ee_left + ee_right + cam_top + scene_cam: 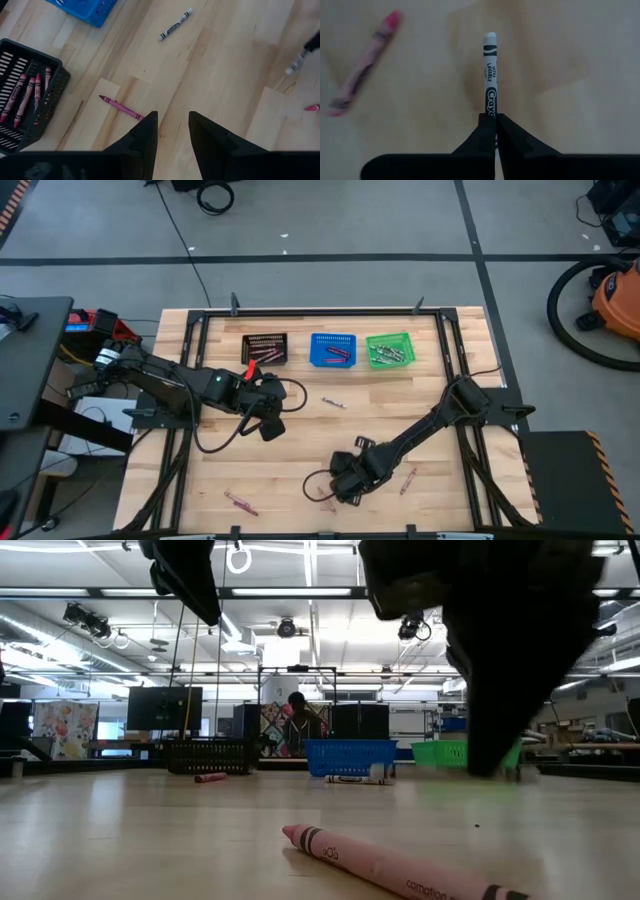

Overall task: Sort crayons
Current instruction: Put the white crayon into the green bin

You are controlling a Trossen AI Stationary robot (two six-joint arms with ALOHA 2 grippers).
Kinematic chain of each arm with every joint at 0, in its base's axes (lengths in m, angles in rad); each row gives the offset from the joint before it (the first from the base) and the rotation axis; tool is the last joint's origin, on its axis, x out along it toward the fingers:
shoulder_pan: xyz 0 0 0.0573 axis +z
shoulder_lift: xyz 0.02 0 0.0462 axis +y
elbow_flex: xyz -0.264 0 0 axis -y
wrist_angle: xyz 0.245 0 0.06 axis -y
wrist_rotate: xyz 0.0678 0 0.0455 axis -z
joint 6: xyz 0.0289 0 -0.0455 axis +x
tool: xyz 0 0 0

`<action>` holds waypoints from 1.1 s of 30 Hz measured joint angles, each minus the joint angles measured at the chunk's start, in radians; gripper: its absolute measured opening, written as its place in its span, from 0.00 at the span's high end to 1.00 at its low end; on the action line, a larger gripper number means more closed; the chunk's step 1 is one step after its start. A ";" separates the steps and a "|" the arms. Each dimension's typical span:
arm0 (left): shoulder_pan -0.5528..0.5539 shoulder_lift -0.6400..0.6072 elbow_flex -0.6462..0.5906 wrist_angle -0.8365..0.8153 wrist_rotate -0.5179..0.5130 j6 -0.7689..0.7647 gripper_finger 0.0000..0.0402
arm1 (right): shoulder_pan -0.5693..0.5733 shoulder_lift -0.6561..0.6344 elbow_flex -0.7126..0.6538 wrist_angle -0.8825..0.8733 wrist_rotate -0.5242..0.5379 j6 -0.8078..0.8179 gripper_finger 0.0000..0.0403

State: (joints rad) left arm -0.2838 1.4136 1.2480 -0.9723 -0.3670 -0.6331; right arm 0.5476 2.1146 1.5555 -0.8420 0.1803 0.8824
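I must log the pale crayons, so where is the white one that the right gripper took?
The white crayon is clamped between the right gripper's fingers, low over the table's near edge in the high view, with a loose pink crayon beside it.

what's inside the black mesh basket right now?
The black mesh basket holds about four red and pink crayons lying side by side. Its near end runs out of the left wrist view, so more may be hidden.

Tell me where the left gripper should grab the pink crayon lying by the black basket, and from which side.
Grip the pink crayon at mid-length, coming straight down from above. It lies flat on the bare wooden table, apart from the black basket, so the left gripper, now open, should set its fingers across the thin shaft.
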 joint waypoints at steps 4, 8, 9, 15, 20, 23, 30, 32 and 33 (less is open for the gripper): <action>-0.002 0.000 0.000 -0.003 0.002 0.000 0.70 | -0.021 -0.060 0.001 -0.083 0.054 -0.016 0.96; -0.001 0.000 0.000 -0.004 0.002 0.000 0.70 | -0.043 -0.114 0.002 -0.156 0.114 -0.038 0.96; -0.001 0.000 0.000 -0.004 0.002 0.000 0.70 | -0.050 -0.126 0.002 -0.177 0.124 -0.041 0.96; -0.002 0.000 0.000 -0.005 0.002 0.000 0.70 | -0.099 -0.180 0.002 -0.329 0.191 -0.038 0.97; -0.002 0.000 0.000 -0.005 0.001 0.000 0.70 | -0.148 -0.203 0.002 -0.423 0.226 -0.038 0.98; -0.002 0.000 0.000 -0.005 0.001 0.000 0.70 | -0.183 -0.214 -0.010 -0.447 0.239 -0.039 0.98; -0.002 0.000 0.000 -0.008 0.001 0.000 0.70 | -0.260 -0.292 -0.117 -0.450 0.245 -0.025 0.98; -0.002 0.000 0.000 -0.009 0.001 0.002 0.70 | -0.280 -0.325 -0.156 -0.444 0.248 -0.022 0.98; -0.001 0.000 0.000 -0.009 0.000 0.008 0.70 | -0.291 -0.344 -0.175 -0.442 0.250 -0.022 0.98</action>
State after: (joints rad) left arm -0.2852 1.4136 1.2480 -0.9813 -0.3667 -0.6246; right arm 0.2567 1.7709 1.3808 -1.2838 0.4307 0.8608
